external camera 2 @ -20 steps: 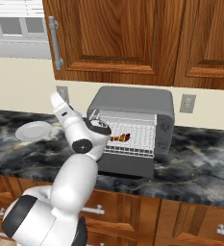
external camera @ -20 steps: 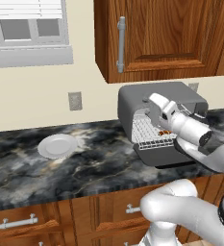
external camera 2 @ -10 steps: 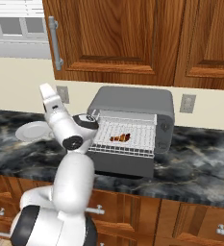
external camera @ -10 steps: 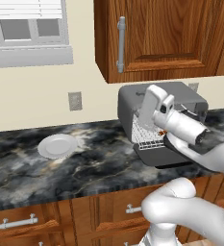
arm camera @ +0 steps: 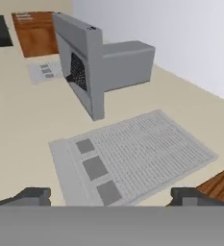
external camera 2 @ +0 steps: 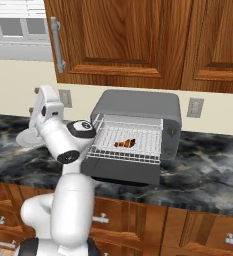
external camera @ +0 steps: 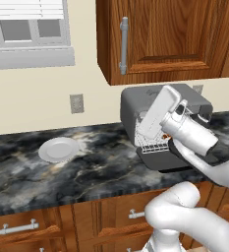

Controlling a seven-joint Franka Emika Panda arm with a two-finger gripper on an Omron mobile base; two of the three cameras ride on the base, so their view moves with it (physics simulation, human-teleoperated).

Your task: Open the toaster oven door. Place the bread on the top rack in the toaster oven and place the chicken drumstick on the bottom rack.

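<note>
The toaster oven (external camera 2: 138, 107) sits on the dark marble desk (external camera 2: 208, 175) against the wall, its toaster oven door (external camera 2: 120, 170) folded down flat in front. The chicken drumstick (external camera 2: 125, 144) lies on a wire rack (external camera 2: 133, 142) inside; which of the two racks it is cannot be told. The hand (arm camera: 108, 194) is raised to the left of the oven, pointing sideways, its fingers (arm camera: 34, 194) spread wide apart with nothing between them. A white plate (external camera: 58, 149) rests on the desk, well apart from the oven.
</note>
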